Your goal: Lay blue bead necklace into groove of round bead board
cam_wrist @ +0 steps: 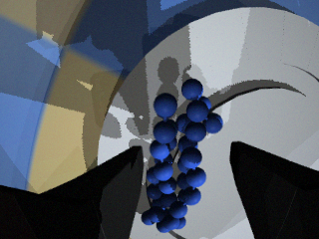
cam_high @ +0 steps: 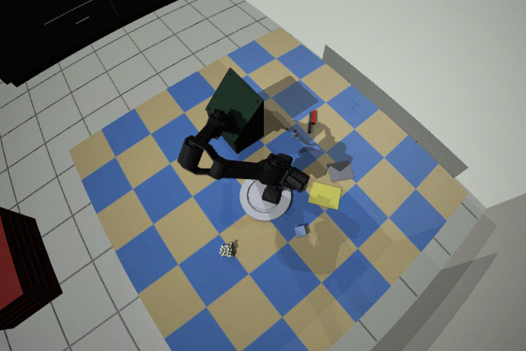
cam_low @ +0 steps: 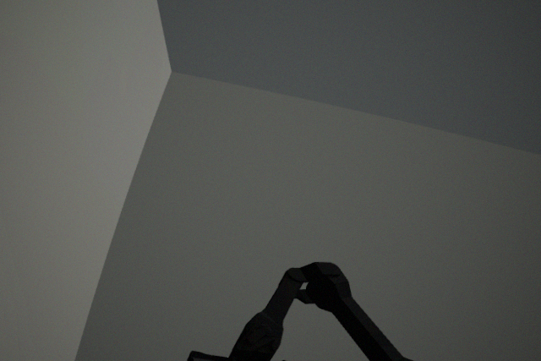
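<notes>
Over the round bead board (cam_high: pixel 256 213) (cam_wrist: pixel 279 40), white, grooved: my pincer (cam_high: pixel 270 195) (cam_wrist: pixel 186 153), black, about half open, gripping nothing. Blue bead necklace (cam_wrist: pixel 190 156), one, bunched between my fingers; whether it touches the board, I cannot fairly tell. Yellow block (cam_high: pixel 325 195), one, beside the board.
</notes>
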Robot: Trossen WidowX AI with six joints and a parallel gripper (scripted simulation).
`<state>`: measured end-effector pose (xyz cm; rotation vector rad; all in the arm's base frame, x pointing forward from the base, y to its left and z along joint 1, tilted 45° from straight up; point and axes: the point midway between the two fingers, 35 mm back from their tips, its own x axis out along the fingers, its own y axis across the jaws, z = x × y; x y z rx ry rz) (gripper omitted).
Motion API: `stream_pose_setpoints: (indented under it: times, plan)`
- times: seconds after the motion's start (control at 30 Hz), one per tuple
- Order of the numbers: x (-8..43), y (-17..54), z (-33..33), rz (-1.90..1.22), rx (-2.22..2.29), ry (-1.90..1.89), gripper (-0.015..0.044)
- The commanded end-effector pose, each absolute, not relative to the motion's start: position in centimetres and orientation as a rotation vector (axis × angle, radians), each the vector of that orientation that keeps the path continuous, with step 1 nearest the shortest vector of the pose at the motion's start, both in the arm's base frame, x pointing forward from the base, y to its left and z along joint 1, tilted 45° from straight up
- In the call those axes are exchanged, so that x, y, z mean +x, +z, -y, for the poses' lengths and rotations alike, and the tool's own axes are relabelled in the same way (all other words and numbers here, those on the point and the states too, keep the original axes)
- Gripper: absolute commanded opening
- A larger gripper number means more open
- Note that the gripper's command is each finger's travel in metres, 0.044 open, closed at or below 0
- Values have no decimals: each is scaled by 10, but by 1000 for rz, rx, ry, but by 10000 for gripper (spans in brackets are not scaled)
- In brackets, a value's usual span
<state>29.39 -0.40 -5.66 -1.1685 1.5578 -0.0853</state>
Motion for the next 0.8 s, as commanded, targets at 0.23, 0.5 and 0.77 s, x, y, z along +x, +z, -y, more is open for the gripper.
stream_pose_setpoints:
  times: [0.23, 0.5, 0.77]
  plan:
    - [294, -56, 4, -1557, -1167, -86, 0]
    - [294, -56, 4, -1557, -1167, -86, 0]
    - [294, -51, 0, -1556, -1177, -82, 0]
